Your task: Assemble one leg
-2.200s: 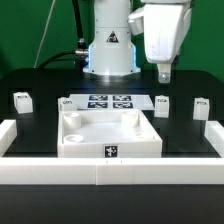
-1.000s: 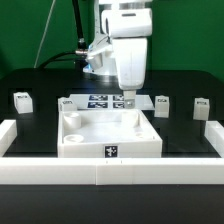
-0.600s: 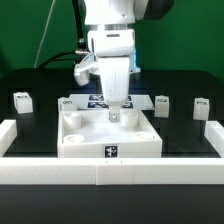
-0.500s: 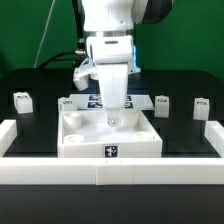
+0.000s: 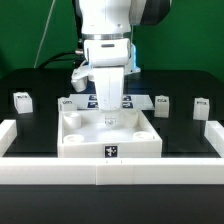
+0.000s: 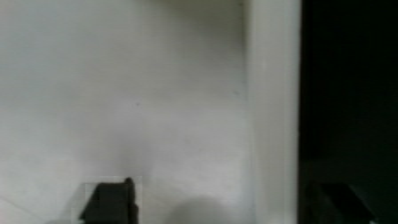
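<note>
Several legs, small white blocks with tags, stand apart on the black table: two at the exterior view's left (image 5: 22, 100) (image 5: 67, 103) and two at its right (image 5: 162, 103) (image 5: 201, 106). The large white tray-like part (image 5: 80, 140) lies at the front middle. My gripper (image 5: 107, 119) hangs low over the tray's far wall, open and empty. In the wrist view the gripper (image 6: 228, 205) shows two dark fingertips (image 6: 111, 202) wide apart. The tray's white surface (image 6: 143, 100) and its wall strip lie between them, with black table beyond.
The marker board (image 5: 122, 99) lies behind the tray, partly hidden by my arm. A low white wall (image 5: 110, 172) runs along the front and sides of the table. The robot base stands at the back middle.
My gripper has swung from the exterior view's upper right to the middle and come down over the tray's far wall. The legs and tray have not moved.
</note>
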Controlling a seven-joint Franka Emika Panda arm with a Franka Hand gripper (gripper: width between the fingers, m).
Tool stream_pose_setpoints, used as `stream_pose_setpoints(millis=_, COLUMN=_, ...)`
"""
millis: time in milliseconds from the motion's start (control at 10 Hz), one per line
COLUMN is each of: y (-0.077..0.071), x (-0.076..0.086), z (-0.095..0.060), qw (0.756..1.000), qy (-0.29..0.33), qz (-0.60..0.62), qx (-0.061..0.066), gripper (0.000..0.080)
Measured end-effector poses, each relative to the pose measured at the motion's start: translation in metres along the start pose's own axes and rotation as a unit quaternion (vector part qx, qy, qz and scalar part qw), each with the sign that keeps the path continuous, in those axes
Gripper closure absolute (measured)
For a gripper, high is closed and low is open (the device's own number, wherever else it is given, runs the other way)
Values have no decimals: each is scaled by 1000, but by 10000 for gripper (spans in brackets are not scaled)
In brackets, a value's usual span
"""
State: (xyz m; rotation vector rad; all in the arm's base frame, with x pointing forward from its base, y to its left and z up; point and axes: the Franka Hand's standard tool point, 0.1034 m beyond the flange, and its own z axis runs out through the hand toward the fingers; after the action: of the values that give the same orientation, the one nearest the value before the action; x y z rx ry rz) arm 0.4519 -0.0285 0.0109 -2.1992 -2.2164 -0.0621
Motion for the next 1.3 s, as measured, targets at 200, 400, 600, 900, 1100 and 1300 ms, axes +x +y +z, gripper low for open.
stream_pose_setpoints(millis=200, y=0, x=0, z=0, qw=1000, qy=0, qz=0, qx=0, gripper=596)
stream_pose_setpoints(millis=400, y=-1, x=0, z=0, qw=1000, qy=0, qz=1, qx=1, gripper=741)
stream_pose_setpoints(millis=600, y=-1, x=0, z=0, qw=1000, qy=0, qz=1, qx=1, gripper=741)
stream_pose_setpoints(millis=900, y=-1, x=0, z=0, qw=1000, qy=0, qz=1, qx=1, gripper=741)
stream_pose_setpoints(millis=1100, y=-1, x=3, z=0, qw=1000, qy=1, qz=-3, qx=4, gripper=741)
stream_pose_setpoints(millis=1300, y=3, x=26, z=2, qw=1000, qy=9, qz=-16, qx=4, gripper=741)
